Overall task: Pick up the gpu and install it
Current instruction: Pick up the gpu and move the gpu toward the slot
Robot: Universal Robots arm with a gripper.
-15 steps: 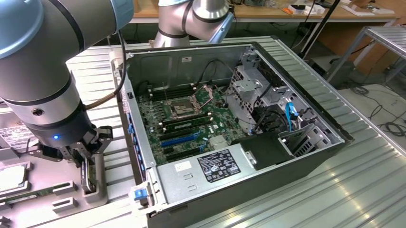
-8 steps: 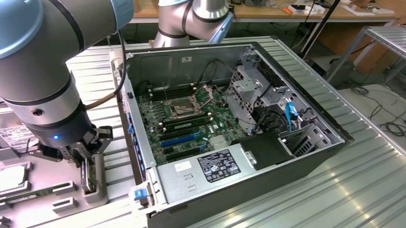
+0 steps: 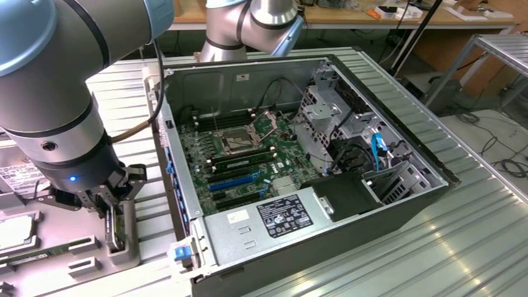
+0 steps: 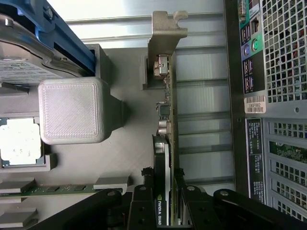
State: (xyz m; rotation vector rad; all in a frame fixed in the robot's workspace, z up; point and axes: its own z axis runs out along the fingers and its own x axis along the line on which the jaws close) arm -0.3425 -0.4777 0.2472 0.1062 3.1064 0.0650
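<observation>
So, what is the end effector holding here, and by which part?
The thin dark green gpu card with silver bracket, clamped across its flat faces, well away from the bracket end.

The gpu (image 4: pixel 169 110) is a thin card, green board with a black face; it stands on its long edge along the grey tray's (image 4: pixel 129 153) edge; its silver bracket (image 4: pixel 165 33) caps one end.
</observation>
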